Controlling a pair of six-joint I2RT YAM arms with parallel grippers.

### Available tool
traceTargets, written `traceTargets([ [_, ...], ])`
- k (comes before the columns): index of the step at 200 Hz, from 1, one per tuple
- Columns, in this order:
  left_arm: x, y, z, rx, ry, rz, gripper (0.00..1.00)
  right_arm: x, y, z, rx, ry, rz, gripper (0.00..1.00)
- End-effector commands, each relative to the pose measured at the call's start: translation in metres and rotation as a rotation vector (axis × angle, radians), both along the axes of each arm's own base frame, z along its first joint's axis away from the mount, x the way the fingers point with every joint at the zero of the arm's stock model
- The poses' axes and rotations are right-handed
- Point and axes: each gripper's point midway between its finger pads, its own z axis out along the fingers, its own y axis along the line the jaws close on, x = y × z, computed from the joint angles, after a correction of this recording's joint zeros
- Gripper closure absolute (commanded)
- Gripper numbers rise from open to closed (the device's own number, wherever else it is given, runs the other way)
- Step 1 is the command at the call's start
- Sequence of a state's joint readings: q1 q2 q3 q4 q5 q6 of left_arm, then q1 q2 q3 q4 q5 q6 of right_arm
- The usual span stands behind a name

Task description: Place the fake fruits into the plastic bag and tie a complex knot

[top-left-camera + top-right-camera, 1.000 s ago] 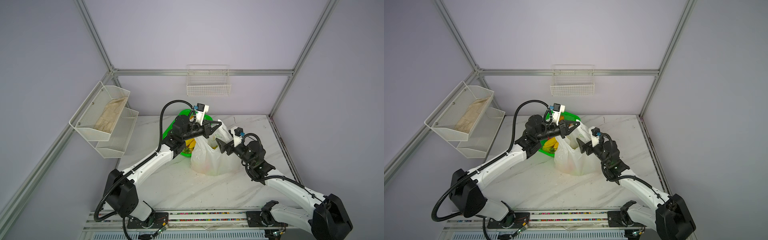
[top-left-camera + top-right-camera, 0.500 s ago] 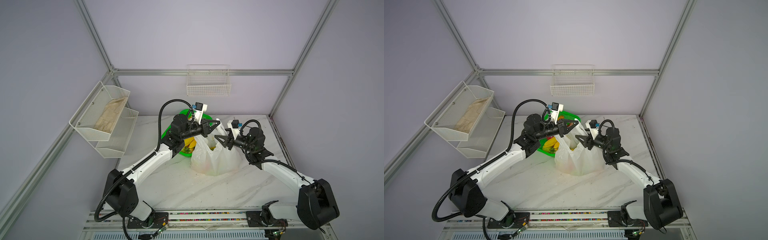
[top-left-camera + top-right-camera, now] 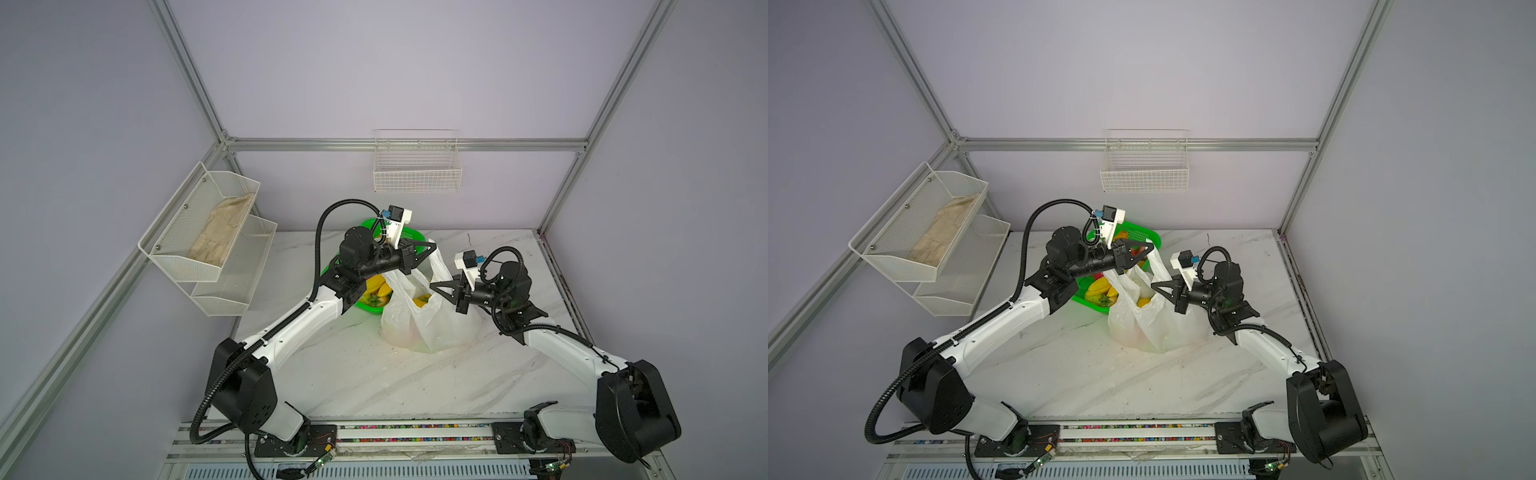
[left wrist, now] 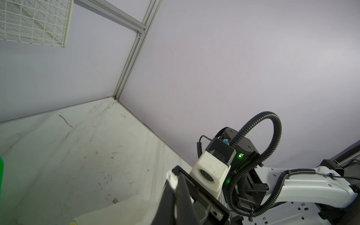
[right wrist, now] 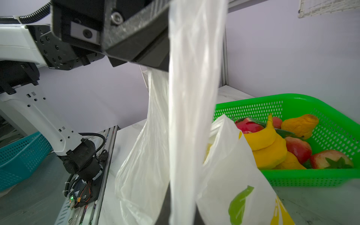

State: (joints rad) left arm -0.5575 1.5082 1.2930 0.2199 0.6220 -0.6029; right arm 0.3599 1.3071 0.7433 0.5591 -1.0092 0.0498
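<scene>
The plastic bag (image 3: pixel 428 328) (image 3: pixel 1154 328) stands on the table with its handles pulled up, and something yellow shows in its mouth. My left gripper (image 3: pixel 434 246) (image 3: pixel 1152 245) (image 4: pixel 174 179) is shut on one white handle, held high over the bag. My right gripper (image 3: pixel 432 286) (image 3: pixel 1152 286) (image 5: pixel 181 212) is shut on a handle strip (image 5: pixel 192 97) that runs taut up to the left gripper's fingers (image 5: pixel 136 39). More fake fruits (image 3: pixel 376 291) (image 3: pixel 1098 291), bananas (image 5: pixel 268 144) and round red ones among them, lie in the green basket (image 5: pixel 311 109) behind the bag. The knot is out of view.
A white wire basket (image 3: pixel 417 166) hangs on the back wall. A two-tier white rack (image 3: pixel 208 241) holding a beige cloth hangs on the left wall. A teal basket (image 5: pixel 19 155) sits beyond the arms' base rail (image 3: pixel 395 428).
My right gripper, open a second ago, has turned toward the bag's raised handle and shut on it. The left gripper has kept its hold up high.
</scene>
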Motion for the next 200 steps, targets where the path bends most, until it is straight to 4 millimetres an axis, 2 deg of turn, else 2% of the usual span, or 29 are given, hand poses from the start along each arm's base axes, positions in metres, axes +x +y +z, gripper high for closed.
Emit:
traceTargets([
  [1,0.002,0.009,0.024,-0.035,-0.103,0.032,1.00,-0.008,-0.001,-0.005,0.004,0.029,0.024,0.93],
  [14,0.001,0.007,0.022,-0.038,-0.096,0.015,1.00,-0.004,-0.003,0.001,0.009,0.016,-0.012,0.84],
  [40,0.000,0.006,0.023,-0.048,-0.092,0.003,1.00,0.011,-0.008,0.020,0.023,-0.032,-0.095,0.57],
  [64,-0.002,0.006,0.023,-0.054,-0.091,-0.005,1.00,0.031,-0.015,0.032,0.027,-0.063,-0.191,0.41],
  [79,-0.002,0.005,0.024,-0.059,-0.090,-0.009,1.00,0.036,-0.015,0.040,0.029,-0.092,-0.203,0.36],
  [103,-0.003,0.005,0.024,-0.064,-0.087,-0.016,1.00,0.038,-0.009,0.048,0.029,-0.120,-0.164,0.36],
  [117,-0.003,0.005,0.025,-0.066,-0.088,-0.018,1.00,0.037,-0.005,0.049,0.033,-0.126,-0.124,0.38],
  [129,-0.004,0.005,0.026,-0.068,-0.091,-0.017,1.00,0.037,-0.003,0.046,0.032,-0.127,-0.108,0.46],
  [163,-0.006,0.007,0.029,-0.069,-0.100,-0.015,1.00,0.038,-0.007,0.040,0.022,-0.118,-0.144,0.89],
  [173,-0.009,0.009,0.032,-0.068,-0.112,-0.011,0.91,0.039,-0.011,0.037,0.021,-0.110,-0.179,1.00],
  [200,-0.019,0.016,0.037,-0.030,-0.158,-0.007,0.64,0.043,-0.022,0.029,0.031,-0.042,-0.262,1.00],
])
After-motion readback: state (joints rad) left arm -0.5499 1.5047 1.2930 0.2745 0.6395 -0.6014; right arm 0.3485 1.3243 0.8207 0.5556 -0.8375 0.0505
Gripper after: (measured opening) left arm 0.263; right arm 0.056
